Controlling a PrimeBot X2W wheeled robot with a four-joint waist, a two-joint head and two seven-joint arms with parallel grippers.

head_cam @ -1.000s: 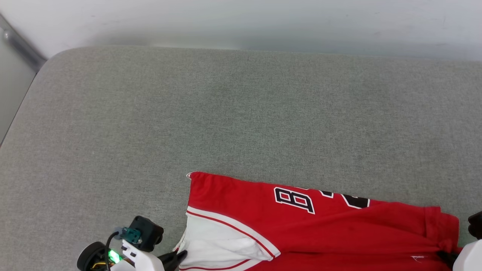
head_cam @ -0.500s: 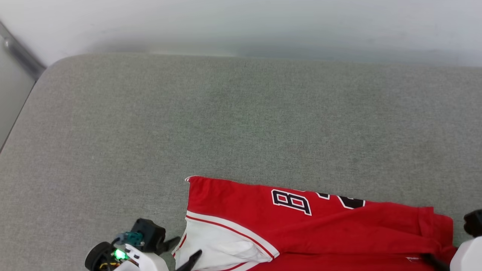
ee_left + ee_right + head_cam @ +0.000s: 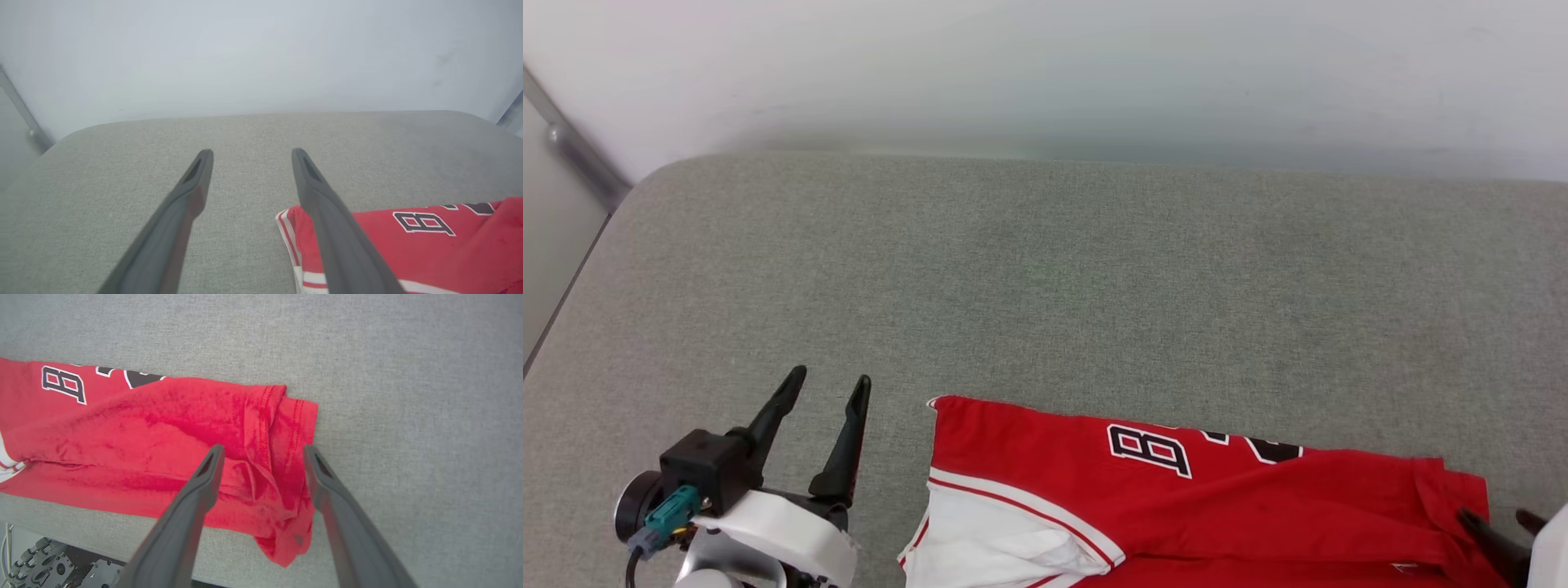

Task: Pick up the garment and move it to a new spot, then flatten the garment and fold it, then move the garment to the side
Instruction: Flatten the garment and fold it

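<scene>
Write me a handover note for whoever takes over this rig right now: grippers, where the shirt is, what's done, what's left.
Red jersey-style T-shirt with white sleeves: folded into a long band along the near edge of the grey fabric-covered surface, lettering partly showing.
Left gripper: open, empty, over bare fabric beside the sleeve end.
Right gripper: open, empty, fingers straddling the bunched hem end.
Done: seemingly moved, flattened, folded lengthwise.
Left: probably tidy the hem, fold across, then move it aside.
</scene>
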